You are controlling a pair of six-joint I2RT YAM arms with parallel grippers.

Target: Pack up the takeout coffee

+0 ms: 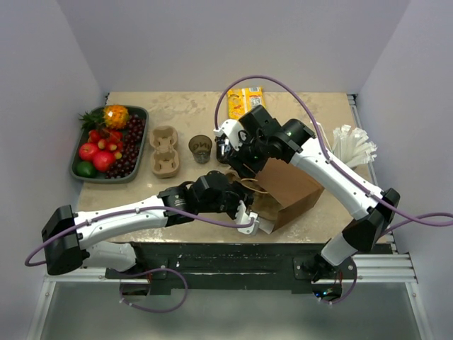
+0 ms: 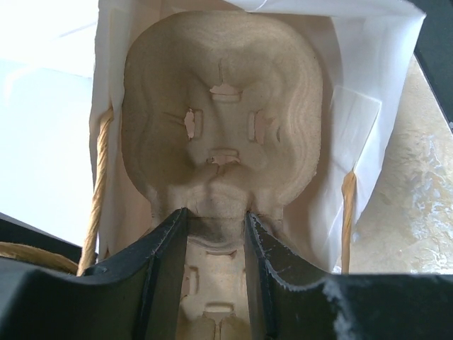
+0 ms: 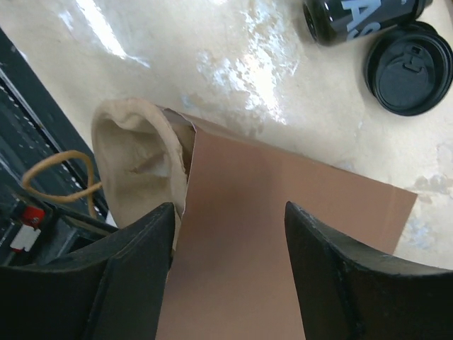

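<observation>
A brown paper bag (image 1: 287,191) lies on its side at the table's front, mouth toward the left arm. My left gripper (image 1: 248,218) is shut on a pulp cup carrier (image 2: 219,106), pinching its middle ridge, with the carrier inside the bag's white-lined mouth (image 2: 354,106). My right gripper (image 1: 233,152) is open over the bag's upper panel (image 3: 283,234), jaws apart on either side of it. The carrier's rim (image 3: 131,163) shows at the bag's opening. A black cup (image 3: 354,18) lies on its side beside its black lid (image 3: 408,67).
A second pulp carrier (image 1: 164,151) and an upright dark cup (image 1: 200,147) stand mid-table. A fruit tray (image 1: 78,159) sits at the left. A yellow packet (image 1: 245,100) lies at the back, and white utensils (image 1: 352,145) at the right. The bag's twine handles (image 2: 99,184) hang loose.
</observation>
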